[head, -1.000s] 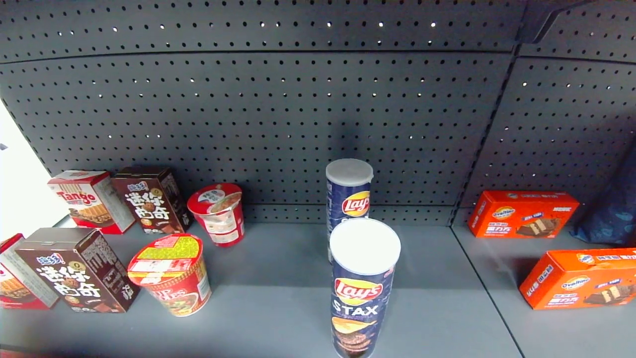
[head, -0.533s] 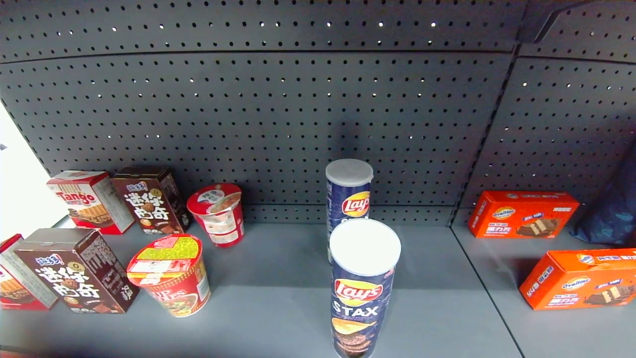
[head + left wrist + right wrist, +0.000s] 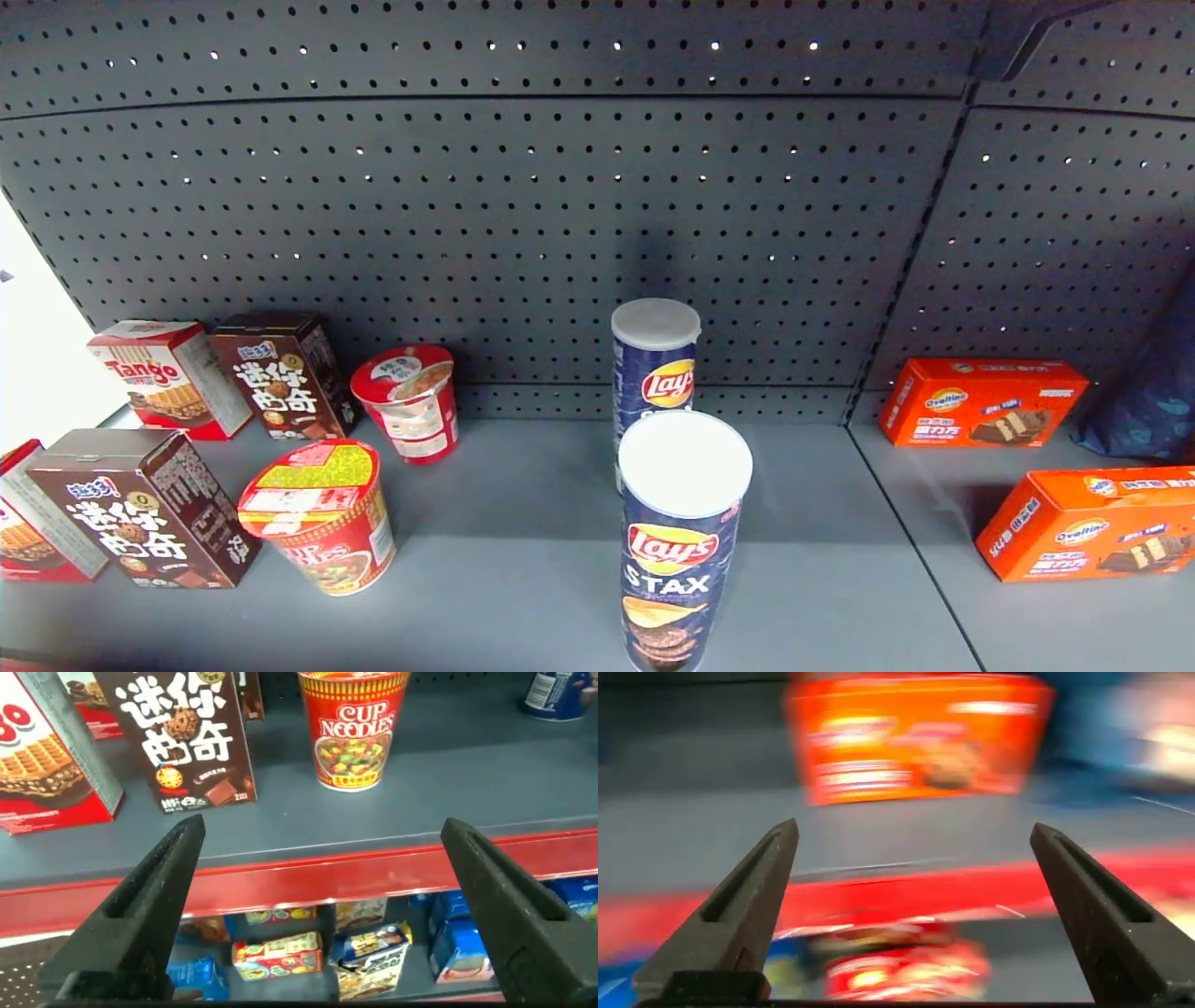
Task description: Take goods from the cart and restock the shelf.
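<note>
Head view: tall dark-blue crisp tube [image 3: 684, 541] is stood near front of grey metal shelf [image 3: 523, 504]. Left gripper [image 3: 322, 831] and right gripper [image 3: 915, 829] are spread, empty. Tube is easily toppled if brushed.

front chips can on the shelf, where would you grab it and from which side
Probably around the mid-body of the front chips can, coming from the open front of the shelf, pinching its left and right sides. It stands upright, round-walled, and the rear can blocks the back.

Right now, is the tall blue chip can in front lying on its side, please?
No, the tall blue chip can stands upright on end.
</note>
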